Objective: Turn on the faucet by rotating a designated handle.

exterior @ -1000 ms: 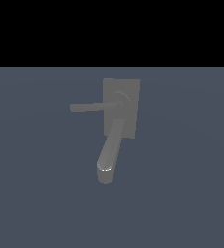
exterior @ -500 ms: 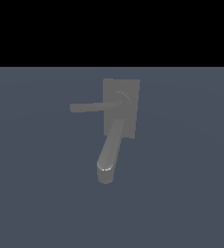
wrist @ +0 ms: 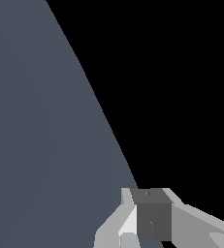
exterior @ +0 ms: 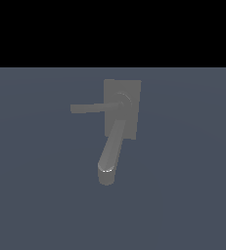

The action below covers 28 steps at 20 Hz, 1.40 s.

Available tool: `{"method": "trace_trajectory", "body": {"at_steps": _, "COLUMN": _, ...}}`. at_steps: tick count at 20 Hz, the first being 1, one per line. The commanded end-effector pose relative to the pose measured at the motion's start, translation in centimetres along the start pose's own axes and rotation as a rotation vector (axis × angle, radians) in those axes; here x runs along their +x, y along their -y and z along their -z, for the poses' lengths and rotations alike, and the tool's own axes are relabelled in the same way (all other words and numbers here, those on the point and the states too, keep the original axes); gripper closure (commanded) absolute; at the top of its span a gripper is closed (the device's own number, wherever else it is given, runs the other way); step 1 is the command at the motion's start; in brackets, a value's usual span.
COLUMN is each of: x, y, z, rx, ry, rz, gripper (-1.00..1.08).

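A: What does the exterior view give?

B: The faucet (exterior: 122,110) sits near the middle of a blue-grey floor (exterior: 183,195). Its flat plate (exterior: 130,90) carries a round hub (exterior: 123,102). The handle (exterior: 92,108) runs straight out from the hub toward the exterior view's left, about level. The thick spout (exterior: 109,154) slants down and ends in a rounded tip. No arm shows here.

A: And the wrist view?

B: Only floor and black background, plus the gripper (wrist: 150,218) at the edge: pale finger (wrist: 118,230) and a dark grey block. Whether the jaws are apart or together, I cannot tell. The faucet is out of sight there.
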State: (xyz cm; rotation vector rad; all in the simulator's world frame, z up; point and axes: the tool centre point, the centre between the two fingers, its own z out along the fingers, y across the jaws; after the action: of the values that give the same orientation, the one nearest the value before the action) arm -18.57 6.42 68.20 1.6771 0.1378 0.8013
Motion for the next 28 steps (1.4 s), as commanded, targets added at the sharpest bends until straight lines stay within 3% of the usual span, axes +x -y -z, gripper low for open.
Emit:
{"method": "trace_trajectory", "body": {"at_steps": 1, "x": 1.6, "y": -0.5, "z": 2.1, "rx": -0.094, "ry": -0.066, "rz": 0.016, "gripper": 1.08}}
{"method": "trace_trajectory", "body": {"at_steps": 8, "x": 5.9, "y": 0.7, "z": 8.1, "rx": -0.336, "ry": -0.243, "rz": 0.106, "gripper": 1.08}}
{"method": "trace_trajectory", "body": {"at_steps": 14, "x": 9.3, "y": 4.7, "z": 12.5, "rx": -0.514, "ry": -0.388, "rz": 0.235, "gripper": 1.08}}
{"method": "trace_trajectory", "body": {"at_steps": 21, "x": 12.4, "y": 12.9, "z": 15.5, "rx": -0.677, "ry": -0.54, "rz": 0.446, "gripper": 1.08}}
{"method": "trace_trajectory", "body": {"at_steps": 28, "x": 13.7, "y": 23.7, "z": 15.1, "rx": -0.777, "ry": -0.667, "rz": 0.715, "gripper": 1.08}}
